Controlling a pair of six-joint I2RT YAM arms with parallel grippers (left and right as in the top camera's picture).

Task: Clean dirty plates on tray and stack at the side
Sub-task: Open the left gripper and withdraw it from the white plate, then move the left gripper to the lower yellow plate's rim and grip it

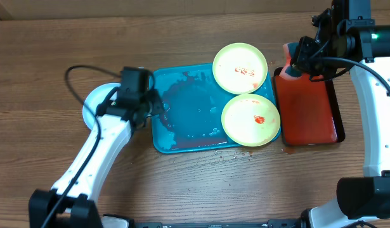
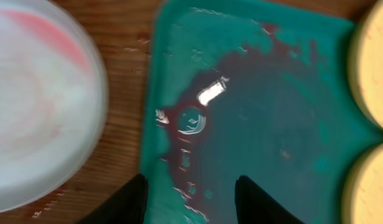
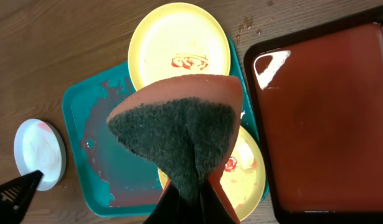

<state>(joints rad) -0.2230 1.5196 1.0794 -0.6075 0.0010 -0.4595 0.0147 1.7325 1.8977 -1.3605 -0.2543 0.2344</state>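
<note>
The far yellow plate and the near yellow plate, both red-smeared, lie on the right part of the turquoise tray. The pale plate lies on the table just left of it (partly under the arm). The left gripper, fingers apart and empty, hangs over the tray's left edge. The right gripper pinches a sponge above the red tray.

Turquoise tray smeared red, yellow-green plates, pale-blue plate, red tray, orange sponge

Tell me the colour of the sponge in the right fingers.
The sponge is orange, its scouring face dark green; right wrist view.
</note>
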